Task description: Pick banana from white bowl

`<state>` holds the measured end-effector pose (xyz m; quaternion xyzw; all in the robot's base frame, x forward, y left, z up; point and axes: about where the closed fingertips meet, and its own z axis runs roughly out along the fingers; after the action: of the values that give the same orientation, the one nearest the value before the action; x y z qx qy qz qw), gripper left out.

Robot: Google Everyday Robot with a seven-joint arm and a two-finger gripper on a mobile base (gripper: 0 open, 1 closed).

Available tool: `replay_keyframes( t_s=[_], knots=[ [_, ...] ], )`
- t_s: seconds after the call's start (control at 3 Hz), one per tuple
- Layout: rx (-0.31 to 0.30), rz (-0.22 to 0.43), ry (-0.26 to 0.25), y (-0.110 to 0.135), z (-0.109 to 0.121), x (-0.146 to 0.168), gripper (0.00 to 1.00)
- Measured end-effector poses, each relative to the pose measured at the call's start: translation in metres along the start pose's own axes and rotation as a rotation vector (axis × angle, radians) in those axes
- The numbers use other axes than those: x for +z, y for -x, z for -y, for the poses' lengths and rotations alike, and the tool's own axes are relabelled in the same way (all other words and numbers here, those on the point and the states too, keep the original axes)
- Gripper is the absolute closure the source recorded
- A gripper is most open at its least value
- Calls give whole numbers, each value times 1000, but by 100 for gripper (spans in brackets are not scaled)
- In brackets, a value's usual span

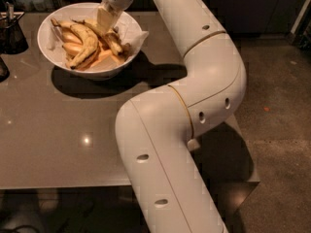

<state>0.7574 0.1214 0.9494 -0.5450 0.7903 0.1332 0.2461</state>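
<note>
Glossy grey-brown surface point(58, 130) with a small bright glint point(86, 140); dark speckled floor point(277, 144) to the right; dark cabinet fronts point(262, 8) behind; wire container point(12, 30) at the left edge. The gripper point(108, 19) hangs over the surface's far left part.

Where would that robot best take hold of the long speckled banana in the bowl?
Probably its middle stretch, from straight above. The banana lies on top of the other fruit in the white bowl, so its back is bare, while the bowl's sloping wall blocks a sideways approach. The gripper hangs over the bowl, close beside it.
</note>
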Motion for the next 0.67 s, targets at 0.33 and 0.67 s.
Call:
replay_keyframes(
  t_s=[0.33, 0.67],
  knots=[
    [3, 48, -31, -4, 8, -30, 100],
    [-6, 74, -44, -6, 10, -50, 100]
  ],
)
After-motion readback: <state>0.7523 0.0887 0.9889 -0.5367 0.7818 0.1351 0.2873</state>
